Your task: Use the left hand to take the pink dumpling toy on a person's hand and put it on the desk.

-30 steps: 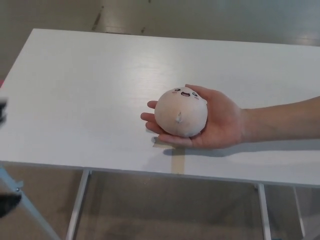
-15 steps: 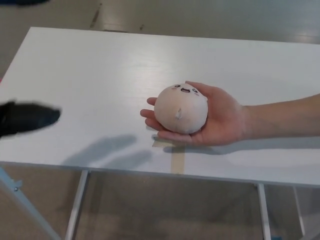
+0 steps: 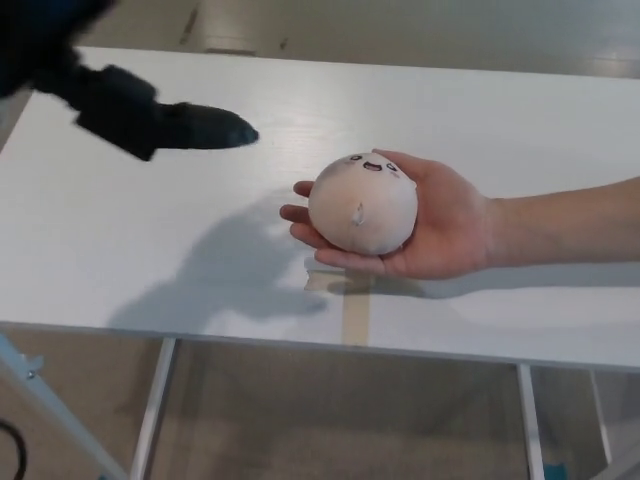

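Note:
The pink dumpling toy (image 3: pixel 362 205), round with a small face on top, rests in a person's open palm (image 3: pixel 452 232) held just above the white desk (image 3: pixel 120 240). The person's forearm comes in from the right edge. My left hand (image 3: pixel 165 122) hangs above the desk's far left, blurred by motion. Its fingers stretch toward the toy and hold nothing. A gap of about a hand's width separates its fingertip from the toy. My right hand does not show.
A strip of tan tape (image 3: pixel 357 312) lies on the desk near its front edge, below the person's hand. Metal desk legs (image 3: pixel 152 420) and bare floor show beneath the front edge.
My left hand has risen from the left edge and swung forward and right toward the toy. The person's hand and the toy have stayed put.

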### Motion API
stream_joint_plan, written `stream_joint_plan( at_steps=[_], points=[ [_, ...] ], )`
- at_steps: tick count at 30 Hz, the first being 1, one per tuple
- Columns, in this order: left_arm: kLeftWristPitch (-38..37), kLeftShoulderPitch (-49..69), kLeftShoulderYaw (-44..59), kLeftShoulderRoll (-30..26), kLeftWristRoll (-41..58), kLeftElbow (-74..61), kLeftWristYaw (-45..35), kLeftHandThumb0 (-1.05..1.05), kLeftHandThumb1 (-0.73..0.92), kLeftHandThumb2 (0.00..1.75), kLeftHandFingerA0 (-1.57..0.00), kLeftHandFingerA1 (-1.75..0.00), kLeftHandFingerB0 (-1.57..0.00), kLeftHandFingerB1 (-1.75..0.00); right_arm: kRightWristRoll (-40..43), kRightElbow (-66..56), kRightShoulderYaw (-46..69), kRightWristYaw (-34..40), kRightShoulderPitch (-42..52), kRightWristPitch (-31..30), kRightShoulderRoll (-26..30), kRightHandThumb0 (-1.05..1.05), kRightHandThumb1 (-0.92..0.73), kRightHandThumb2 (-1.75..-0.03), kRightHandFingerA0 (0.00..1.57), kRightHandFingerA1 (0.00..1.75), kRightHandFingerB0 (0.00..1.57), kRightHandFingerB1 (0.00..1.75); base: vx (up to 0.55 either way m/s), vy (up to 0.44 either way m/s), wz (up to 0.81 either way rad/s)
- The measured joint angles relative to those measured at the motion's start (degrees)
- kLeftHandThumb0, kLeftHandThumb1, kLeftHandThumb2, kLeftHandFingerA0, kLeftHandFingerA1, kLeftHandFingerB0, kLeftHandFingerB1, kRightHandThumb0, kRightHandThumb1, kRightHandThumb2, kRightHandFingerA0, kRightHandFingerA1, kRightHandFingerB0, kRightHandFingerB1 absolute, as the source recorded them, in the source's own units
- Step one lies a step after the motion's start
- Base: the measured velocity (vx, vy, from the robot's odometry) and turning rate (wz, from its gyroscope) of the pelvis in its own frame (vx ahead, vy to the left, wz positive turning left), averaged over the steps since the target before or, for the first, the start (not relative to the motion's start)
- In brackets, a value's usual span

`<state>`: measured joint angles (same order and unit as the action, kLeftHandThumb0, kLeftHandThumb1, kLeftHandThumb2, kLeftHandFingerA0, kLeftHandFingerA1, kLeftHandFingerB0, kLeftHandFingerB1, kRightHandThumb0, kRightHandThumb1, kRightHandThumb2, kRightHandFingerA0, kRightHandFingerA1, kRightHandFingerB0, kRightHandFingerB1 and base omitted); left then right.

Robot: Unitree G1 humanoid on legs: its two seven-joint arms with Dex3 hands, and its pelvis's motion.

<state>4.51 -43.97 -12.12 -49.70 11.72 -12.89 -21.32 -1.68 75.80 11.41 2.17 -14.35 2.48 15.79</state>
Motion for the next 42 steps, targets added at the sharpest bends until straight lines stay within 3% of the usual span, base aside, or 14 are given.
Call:
stream_joint_plan(
  at_steps=[6,7,15,26,39,40,42],
  points=[
    [4.6,-7.5,-9.4,2.1,-5.4,6.8,-4.6,-0.61,0.39,0.74,0.0,0.0,0.0,-0.07,0.0,0.0,-0.1,-0.1,-0.1,0.0,0.1,-0.2,-0.67,-0.59,0.67,0.46,0.59,0.45,0.0,0.0,0.0],
    [5.2,-8.3,-10.4,2.3,-6.1,7.5,-5.2,-0.63,0.39,0.55,0.0,0.0,0.0,-0.06,0.0,0.0,-0.1,-0.1,-0.1,0.0,0.1,-0.2,-0.66,-0.59,0.67,0.46,0.6,0.45,0.0,0.0,0.0],
    [10.8,-14.8,-20.6,7.7,-14.2,15.0,-9.7,-0.56,0.39,0.53,0.0,0.0,0.0,-0.01,0.0,-0.1,-0.5,-0.1,-0.2,0.0,0.1,-0.2,-0.67,-0.6,0.67,0.46,0.57,0.44,0.0,0.0,0.0],
    [17.7,-19.4,-29.3,16.5,-24.4,22.3,-12.7,-0.5,0.37,0.54,0.0,0.0,0.0,-0.01,0.0,-0.2,-1.0,-0.7,-0.7,0.0,0.2,-0.2,-0.68,-0.6,0.66,0.46,0.54,0.43,0.0,0.0,0.0],
    [22.9,-19.8,-31.2,24.4,-33.5,27.2,-14.4,-0.49,0.37,0.53,0.0,0.0,0.0,-0.09,0.0,-0.3,-1.2,-1.2,-0.9,0.1,0.4,-0.2,-0.67,-0.6,0.67,0.46,0.55,0.43,0.0,0.0,0.0],
    [23.0,-19.8,-31.2,24.6,-33.9,27.3,-14.4,-0.53,0.36,0.7,0.0,0.0,0.0,-0.09,0.0,-0.3,-1.2,-1.2,-0.9,0.1,0.4,-0.2,-0.68,-0.6,0.67,0.46,0.55,0.43,0.0,0.0,0.0],
    [23.1,-19.7,-31.2,25.0,-34.9,27.7,-14.4,-0.53,0.35,0.71,0.0,-0.03,0.0,-0.12,0.0,-0.3,-1.2,-1.3,-0.9,0.1,0.4,-0.2,-0.68,-0.6,0.67,0.47,0.55,0.43,0.0,0.0,0.0]
  ],
)
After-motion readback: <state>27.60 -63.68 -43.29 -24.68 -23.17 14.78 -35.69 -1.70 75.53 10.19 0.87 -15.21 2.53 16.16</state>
